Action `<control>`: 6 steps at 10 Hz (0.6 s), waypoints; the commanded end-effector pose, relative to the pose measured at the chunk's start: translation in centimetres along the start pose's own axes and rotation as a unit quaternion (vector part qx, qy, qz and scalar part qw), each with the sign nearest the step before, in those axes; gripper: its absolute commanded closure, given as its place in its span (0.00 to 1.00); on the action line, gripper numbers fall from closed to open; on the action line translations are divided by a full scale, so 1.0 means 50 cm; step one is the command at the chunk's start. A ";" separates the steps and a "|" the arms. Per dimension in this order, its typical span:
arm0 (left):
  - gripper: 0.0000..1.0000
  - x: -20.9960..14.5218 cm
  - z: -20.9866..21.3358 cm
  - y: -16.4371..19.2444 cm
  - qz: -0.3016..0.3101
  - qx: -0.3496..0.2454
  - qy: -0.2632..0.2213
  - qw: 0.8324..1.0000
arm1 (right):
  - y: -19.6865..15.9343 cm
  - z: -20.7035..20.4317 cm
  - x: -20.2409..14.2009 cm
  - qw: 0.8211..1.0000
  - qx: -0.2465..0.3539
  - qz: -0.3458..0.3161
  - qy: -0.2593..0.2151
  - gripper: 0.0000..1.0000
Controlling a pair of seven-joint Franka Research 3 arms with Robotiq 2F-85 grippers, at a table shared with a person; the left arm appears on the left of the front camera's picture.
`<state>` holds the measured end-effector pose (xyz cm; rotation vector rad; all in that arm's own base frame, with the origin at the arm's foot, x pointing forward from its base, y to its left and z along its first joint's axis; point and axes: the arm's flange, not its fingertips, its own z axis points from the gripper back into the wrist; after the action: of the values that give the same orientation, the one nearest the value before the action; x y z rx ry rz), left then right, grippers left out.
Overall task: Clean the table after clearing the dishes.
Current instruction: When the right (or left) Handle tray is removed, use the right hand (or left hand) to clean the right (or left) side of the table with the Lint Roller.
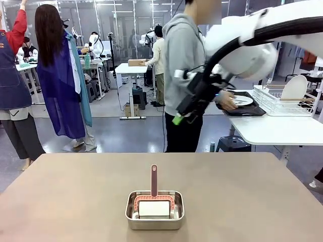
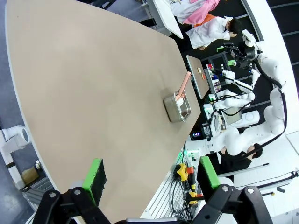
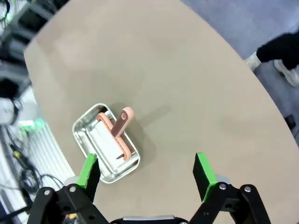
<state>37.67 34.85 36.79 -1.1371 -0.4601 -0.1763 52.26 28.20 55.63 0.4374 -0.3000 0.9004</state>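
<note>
The beige table (image 1: 75, 191) carries a small steel pan (image 1: 154, 209) near its front edge, with a pink-handled brush (image 1: 154, 181) and a white pad inside. Beyond the table a person in a grey hoodie holds a white plate (image 1: 241, 100) over a dark tray (image 1: 248, 110) on a smaller white table. My right gripper (image 1: 177, 118) hangs high above the far edge; in its wrist view it (image 3: 145, 170) stands open above the pan (image 3: 105, 142), holding nothing. My left gripper (image 2: 150, 175) is open and empty high over the table (image 2: 84, 84), with the pan (image 2: 177, 107) far off.
A wire dish rack (image 1: 275, 101) with a white plate (image 1: 294, 87) upright in it stands on the white table (image 1: 272, 128) at the back right. A black stool (image 1: 233, 143) sits under it. A person's shoes (image 3: 280, 51) show beside the table edge.
</note>
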 end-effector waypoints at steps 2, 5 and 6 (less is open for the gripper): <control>0.00 -0.008 0.002 -0.007 0.001 0.002 0.005 1.000 | 0.058 -0.100 0.089 0.992 -0.017 0.103 0.072 0.00; 0.00 -0.008 0.002 -0.007 0.001 0.002 0.005 1.000 | 0.109 -0.190 0.105 0.979 0.005 0.161 0.123 0.00; 0.00 -0.008 0.002 -0.007 0.001 0.002 0.005 1.000 | 0.114 -0.195 0.104 0.973 0.006 0.192 0.130 0.00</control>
<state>37.67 34.85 36.79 -1.1371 -0.4601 -0.1762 50.97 39.85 49.93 0.2944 -0.1415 1.2572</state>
